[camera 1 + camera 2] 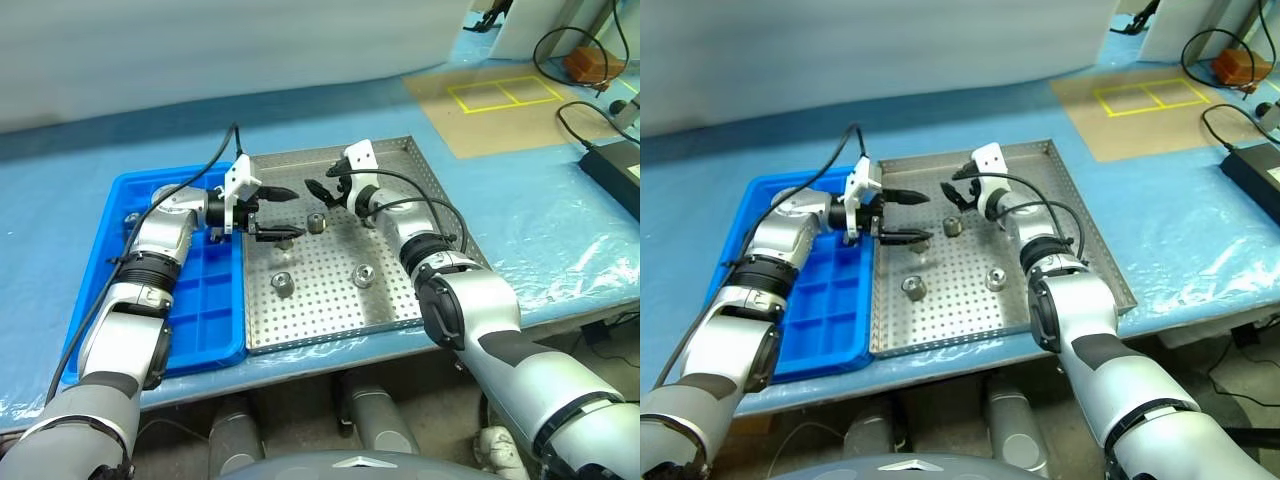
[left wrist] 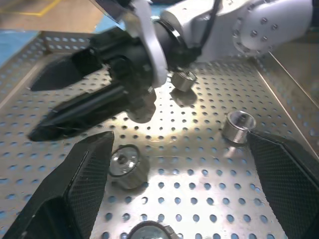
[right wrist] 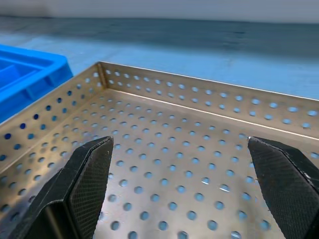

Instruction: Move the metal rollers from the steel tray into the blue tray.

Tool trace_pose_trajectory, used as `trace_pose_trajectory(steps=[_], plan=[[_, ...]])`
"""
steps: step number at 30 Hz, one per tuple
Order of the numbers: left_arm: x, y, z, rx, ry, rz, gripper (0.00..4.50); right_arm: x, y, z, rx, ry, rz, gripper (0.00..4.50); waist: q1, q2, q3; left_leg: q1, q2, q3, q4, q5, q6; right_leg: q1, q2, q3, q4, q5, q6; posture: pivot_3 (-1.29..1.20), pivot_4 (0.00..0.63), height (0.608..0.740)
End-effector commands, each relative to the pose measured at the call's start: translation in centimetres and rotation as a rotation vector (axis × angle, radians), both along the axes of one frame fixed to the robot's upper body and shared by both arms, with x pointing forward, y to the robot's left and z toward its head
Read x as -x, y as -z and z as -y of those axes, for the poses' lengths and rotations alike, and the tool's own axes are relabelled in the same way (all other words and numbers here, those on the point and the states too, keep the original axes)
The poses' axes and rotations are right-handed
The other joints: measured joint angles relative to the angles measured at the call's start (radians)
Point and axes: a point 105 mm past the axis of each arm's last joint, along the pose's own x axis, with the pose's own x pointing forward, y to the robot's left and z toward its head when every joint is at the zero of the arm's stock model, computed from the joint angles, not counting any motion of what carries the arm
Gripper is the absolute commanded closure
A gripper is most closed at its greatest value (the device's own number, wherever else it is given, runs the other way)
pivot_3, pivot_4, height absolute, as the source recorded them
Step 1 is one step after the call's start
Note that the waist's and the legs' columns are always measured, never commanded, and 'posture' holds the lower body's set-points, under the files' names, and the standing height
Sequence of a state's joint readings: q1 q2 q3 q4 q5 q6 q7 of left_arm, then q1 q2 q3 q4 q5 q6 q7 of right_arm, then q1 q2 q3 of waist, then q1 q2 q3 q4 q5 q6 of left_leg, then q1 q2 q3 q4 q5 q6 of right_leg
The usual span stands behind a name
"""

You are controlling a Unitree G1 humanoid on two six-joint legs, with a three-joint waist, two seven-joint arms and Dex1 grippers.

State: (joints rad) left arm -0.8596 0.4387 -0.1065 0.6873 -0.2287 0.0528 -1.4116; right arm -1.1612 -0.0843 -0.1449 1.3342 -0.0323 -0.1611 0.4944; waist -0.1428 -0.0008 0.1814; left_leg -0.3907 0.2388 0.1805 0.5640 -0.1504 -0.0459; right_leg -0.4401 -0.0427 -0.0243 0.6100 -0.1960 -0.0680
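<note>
Over the steel tray (image 1: 400, 290), both hands, left hand (image 1: 282, 213) and right hand (image 1: 322, 192), are held released above metal rollers (image 1: 284, 284).

The desk (image 1: 560, 230) wears a light blue cover, glossy and creased along its near edge. At the far right a tan mat (image 1: 505, 105) lies on it, marked with a yellow outline (image 1: 503, 94) of two boxes side by side. Beyond the mat stands a white board (image 1: 545, 25). Just beside the mat's right end sits a small orange-brown box (image 1: 587, 64), ringed by a looping black cable (image 1: 560, 45). Nearer along the right edge lies a flat black box (image 1: 615, 172), with another black cable (image 1: 575, 125) curling to it. A pale wall (image 1: 230, 50) runs behind the desk.
</note>
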Motion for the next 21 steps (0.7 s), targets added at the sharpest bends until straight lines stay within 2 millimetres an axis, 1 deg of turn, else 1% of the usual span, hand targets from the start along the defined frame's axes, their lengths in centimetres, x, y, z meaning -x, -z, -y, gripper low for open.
trace_pose_trajectory(steps=[1,5,9,11,14,18,21], plan=[[-0.2,-1.1,-0.1,-0.061,0.026,0.043,0.00,-0.7,-1.8,0.5,-0.002,0.058,0.063,0.02,-0.010,0.000,0.000,0.000,0.000,0.000,0.000,0.000,0.000,0.000,0.000,0.000,0.000,0.000,0.000,-0.64,0.150,0.740],[-0.6,-0.6,-0.3,-0.126,0.014,0.053,0.00,-1.0,-2.2,1.2,0.013,0.126,0.111,0.02,-0.020,0.000,0.000,-0.001,0.000,-0.001,0.001,0.000,0.000,0.000,0.000,-0.001,0.000,0.000,0.000,-0.64,0.150,0.740],[-1.0,-0.6,-0.6,-0.148,-0.010,0.072,0.00,-1.3,-2.8,2.0,0.014,0.209,0.163,0.02,-0.035,0.000,0.000,-0.001,0.000,-0.001,0.002,0.000,0.001,0.001,0.000,-0.001,-0.001,0.000,0.000,-0.63,0.150,0.740],[-1.1,-0.6,-0.8,-0.156,-0.022,0.079,0.00,-1.3,-2.8,1.9,0.027,0.200,0.171,0.02,-0.040,0.000,0.000,-0.002,-0.001,-0.002,0.002,-0.001,0.001,0.001,0.000,-0.001,-0.001,0.000,0.000,-0.62,0.150,0.740],[-1.3,-0.5,-1.3,-0.171,-0.043,0.087,0.00,-1.2,-2.8,1.6,0.001,0.180,0.163,0.02,-0.046,0.000,0.000,-0.002,-0.001,-0.003,0.002,0.000,0.001,0.001,0.000,-0.002,-0.001,0.000,0.000,-0.61,0.150,0.740],[-1.3,-0.5,-2.3,-0.208,-0.067,0.106,0.00,-1.1,-2.9,1.5,-0.005,0.182,0.173,0.02,-0.056,0.000,0.000,-0.003,0.000,-0.004,0.003,0.001,0.003,0.001,0.000,-0.003,-0.001,0.000,0.000,-0.58,0.150,0.740],[-1.7,-0.3,-3.5,-0.265,-0.110,0.132,0.00,-1.0,-2.9,1.2,-0.040,0.164,0.166,0.02,-0.057,0.000,0.000,-0.004,0.000,-0.004,0.003,0.001,0.003,0.001,0.000,-0.003,-0.001,0.000,0.000,-0.56,0.150,0.740]])
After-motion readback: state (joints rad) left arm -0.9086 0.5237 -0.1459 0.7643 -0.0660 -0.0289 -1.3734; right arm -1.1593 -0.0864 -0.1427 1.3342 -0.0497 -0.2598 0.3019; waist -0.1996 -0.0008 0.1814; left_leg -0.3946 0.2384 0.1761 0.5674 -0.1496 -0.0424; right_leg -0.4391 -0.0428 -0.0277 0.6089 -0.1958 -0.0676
